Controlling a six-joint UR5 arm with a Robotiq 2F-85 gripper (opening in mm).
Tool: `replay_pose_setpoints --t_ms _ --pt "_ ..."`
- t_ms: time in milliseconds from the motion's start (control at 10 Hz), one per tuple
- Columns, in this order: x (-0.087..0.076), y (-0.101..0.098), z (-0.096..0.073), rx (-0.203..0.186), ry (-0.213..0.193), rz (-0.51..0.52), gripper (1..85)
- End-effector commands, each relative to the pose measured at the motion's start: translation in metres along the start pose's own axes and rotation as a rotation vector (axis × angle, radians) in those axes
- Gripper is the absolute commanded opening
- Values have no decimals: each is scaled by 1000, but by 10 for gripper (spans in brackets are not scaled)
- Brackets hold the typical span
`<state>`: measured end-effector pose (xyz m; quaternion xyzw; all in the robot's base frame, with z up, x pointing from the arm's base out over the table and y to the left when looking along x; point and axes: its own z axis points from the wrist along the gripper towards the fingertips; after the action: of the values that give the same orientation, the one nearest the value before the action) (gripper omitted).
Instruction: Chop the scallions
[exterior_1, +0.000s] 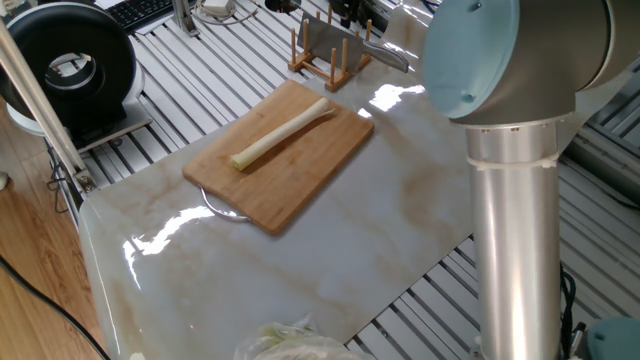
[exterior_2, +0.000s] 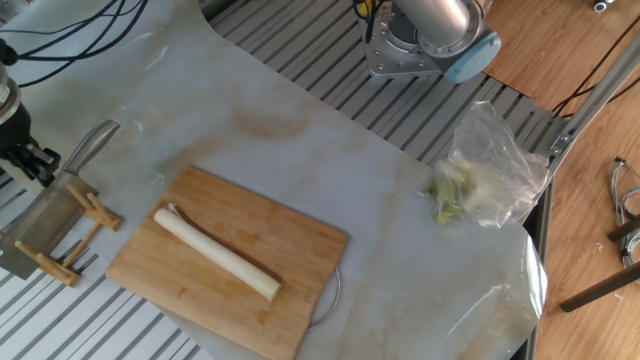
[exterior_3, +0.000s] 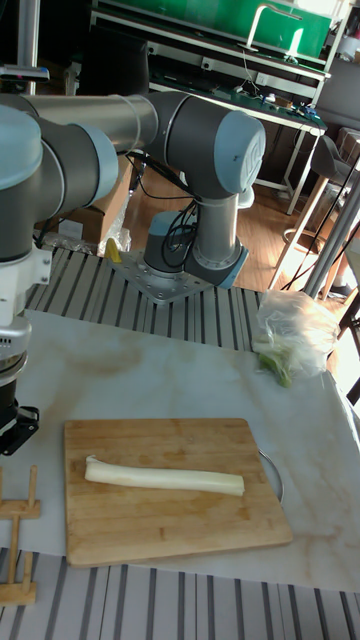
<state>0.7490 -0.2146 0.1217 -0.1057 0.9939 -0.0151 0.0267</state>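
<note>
One whole scallion (exterior_1: 280, 132) (exterior_2: 215, 254) (exterior_3: 165, 478), a pale stalk, lies flat across the bamboo cutting board (exterior_1: 300, 185) (exterior_2: 295, 245) (exterior_3: 150, 525). My gripper (exterior_1: 350, 10) (exterior_2: 30, 162) (exterior_3: 15, 425) is well away from it, hanging over the wooden knife rack (exterior_1: 325, 68) (exterior_2: 60, 262) (exterior_3: 15, 510) at the table's edge. It sits just beside the cleaver (exterior_1: 325, 38) (exterior_2: 40, 225), close to the silver handle (exterior_1: 388, 58) (exterior_2: 92, 140). The fingers look dark and small, and their gap does not show.
A clear plastic bag of leafy greens (exterior_2: 485, 175) (exterior_3: 295, 335) (exterior_1: 280, 342) lies at the table end opposite the rack. My arm's column (exterior_1: 515, 250) blocks the near right of one fixed view. A black round device (exterior_1: 70, 65) stands beyond the table's corner.
</note>
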Motion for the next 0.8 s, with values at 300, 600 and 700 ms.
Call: replay_pose_setpoints --t_ms 300,600,700 --pt "7 13 -10 -42 19 197 280" --pt "5 12 -11 -66 29 168 263" --pt "1 -1 -9 -67 42 136 263"
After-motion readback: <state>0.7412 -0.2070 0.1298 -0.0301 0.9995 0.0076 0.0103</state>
